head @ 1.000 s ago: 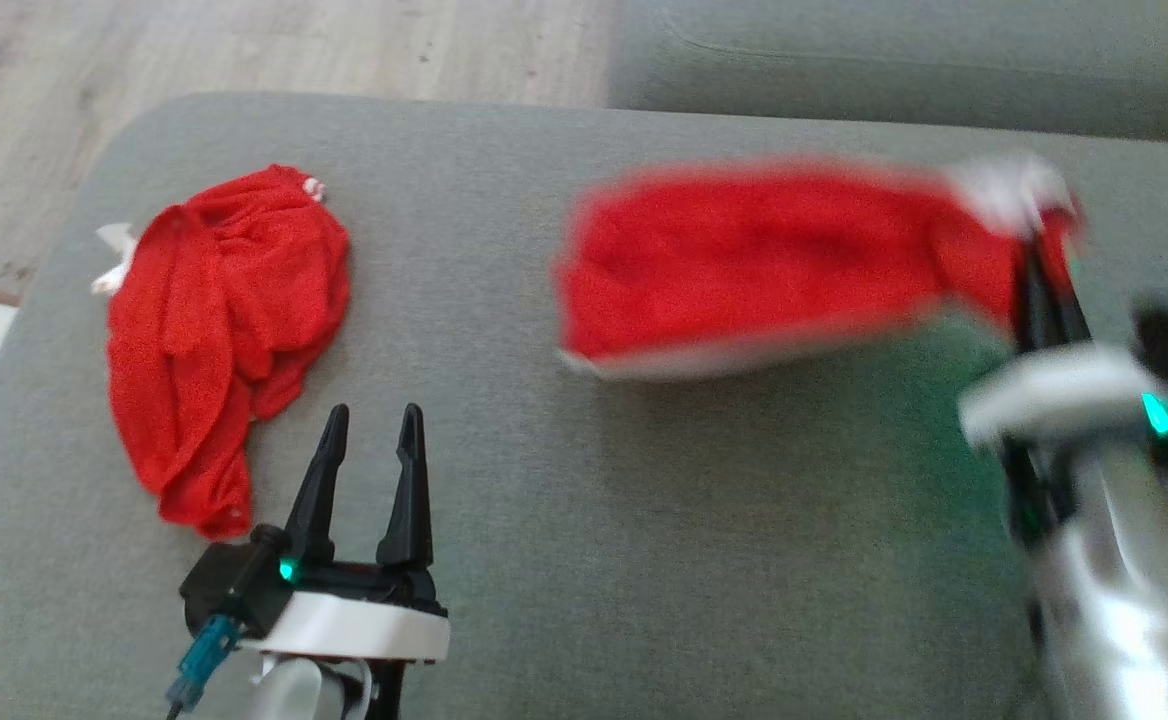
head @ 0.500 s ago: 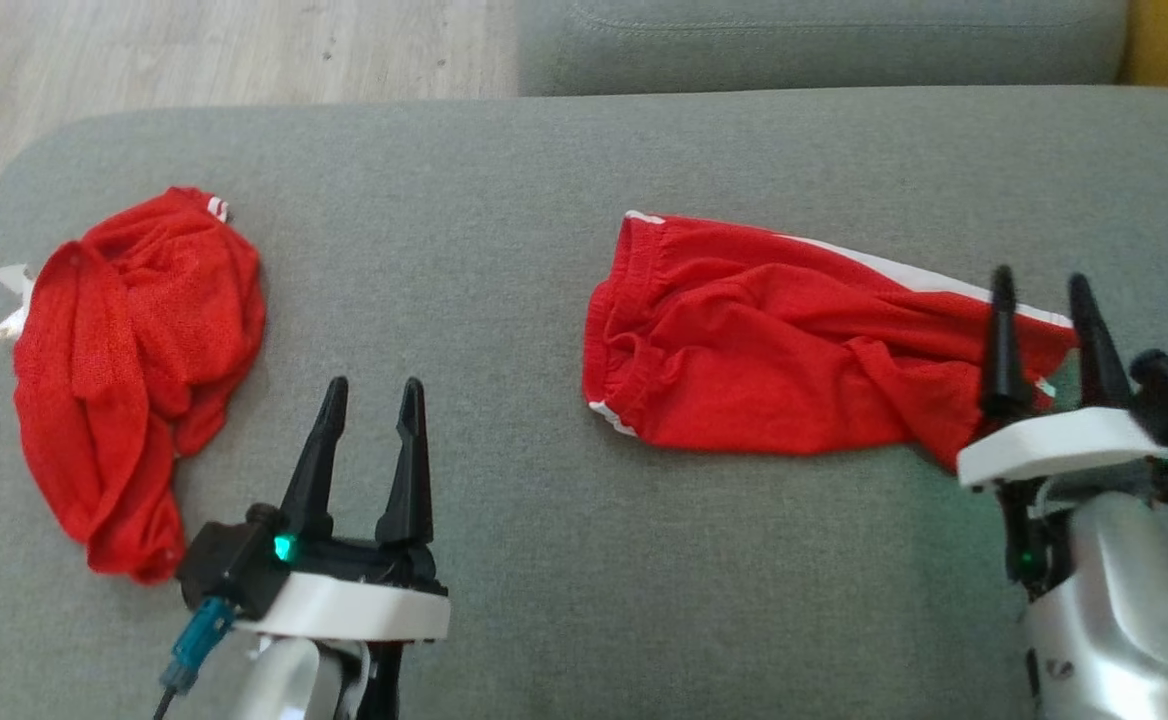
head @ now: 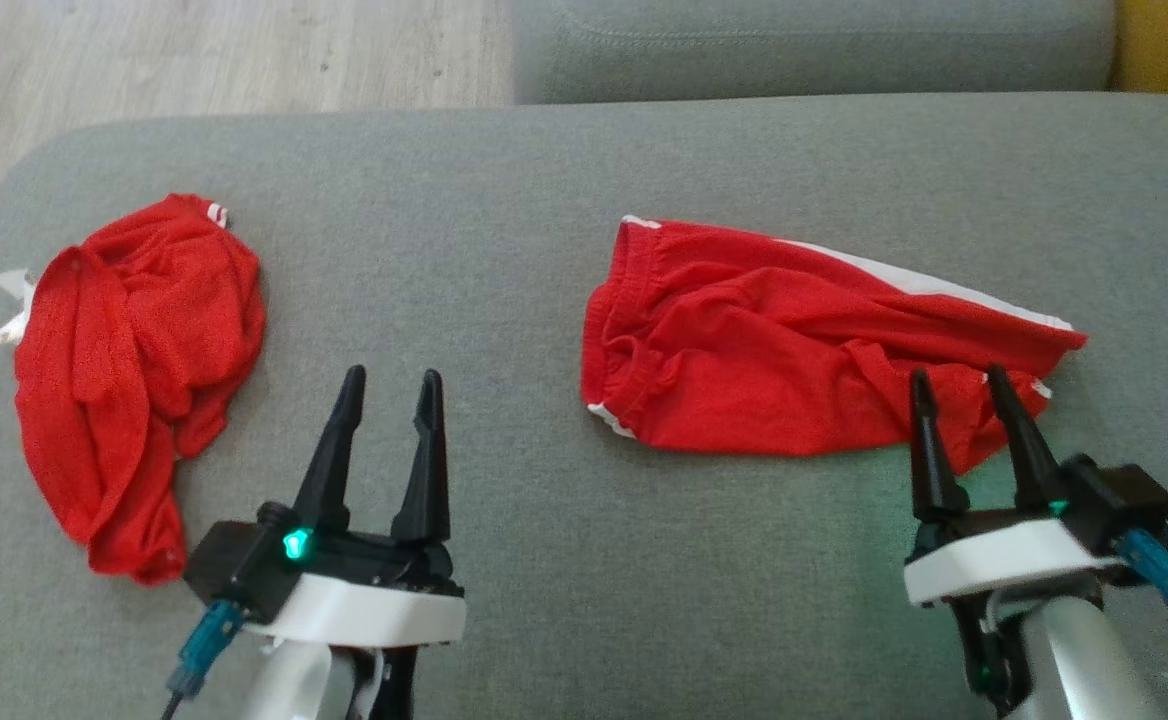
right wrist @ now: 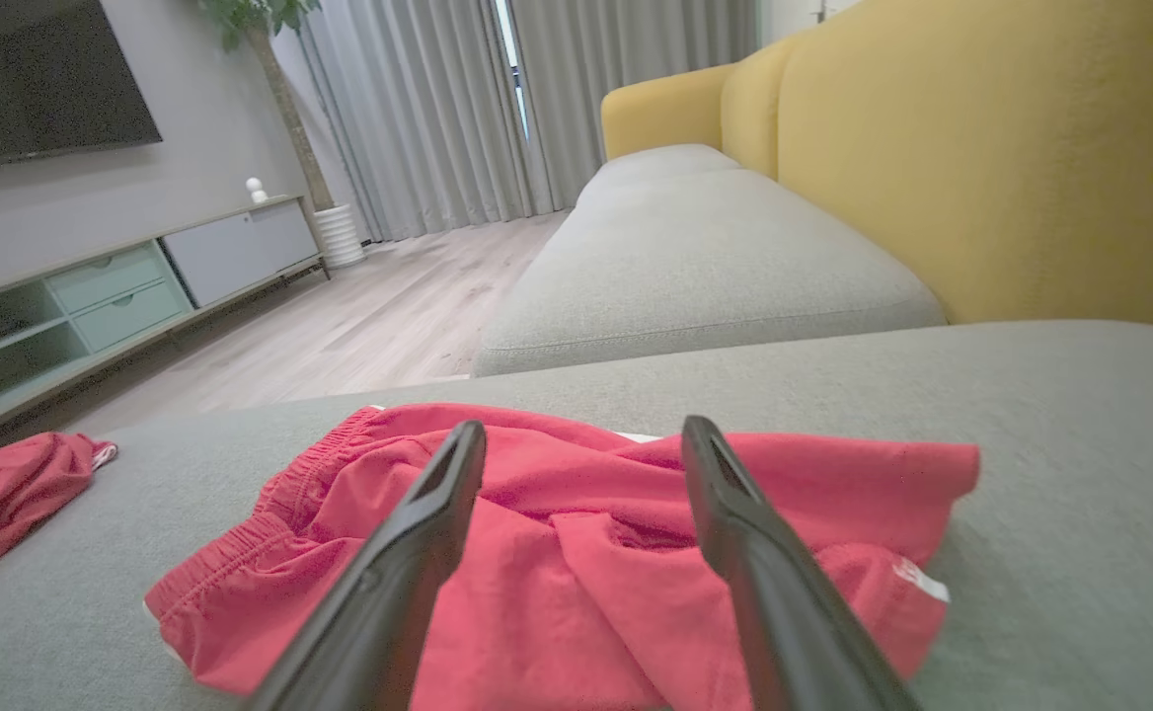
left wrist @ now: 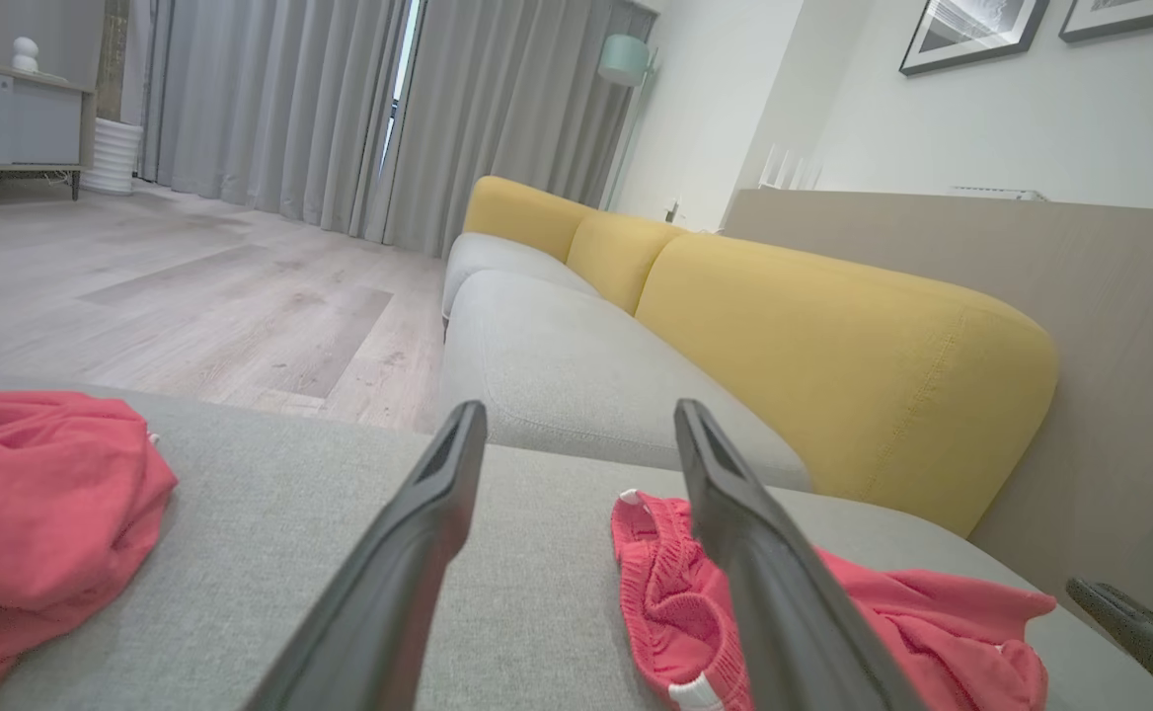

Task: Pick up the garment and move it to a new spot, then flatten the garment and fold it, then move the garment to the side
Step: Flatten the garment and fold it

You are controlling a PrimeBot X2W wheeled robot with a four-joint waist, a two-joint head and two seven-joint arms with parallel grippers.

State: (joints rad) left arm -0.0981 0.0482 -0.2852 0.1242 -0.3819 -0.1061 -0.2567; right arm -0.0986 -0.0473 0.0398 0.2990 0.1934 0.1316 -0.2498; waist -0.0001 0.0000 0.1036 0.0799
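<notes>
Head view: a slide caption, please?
Open left gripper and right gripper face red shorts and a crumpled red garment on a grey cushion.

Left gripper (head: 391,373) and right gripper (head: 956,373), same build: two long matte black fingers (head: 329,460) each, wide at the base and tapering to narrow tips, inner faces notched below the tips. Behind the fingers sits a blocky black housing (head: 239,572) with a green LED (head: 294,545) lit on it, and behind that a white collar (head: 354,618). A teal-blue connector (head: 199,645) plugs into the housing's outer side – a thin dark cable (head: 169,706) trails off it. Behind the collar the forearm (head: 282,690) is pale silver and rounded. The right forearm (head: 1084,660) looks glossy, with a green glow beside it.
</notes>
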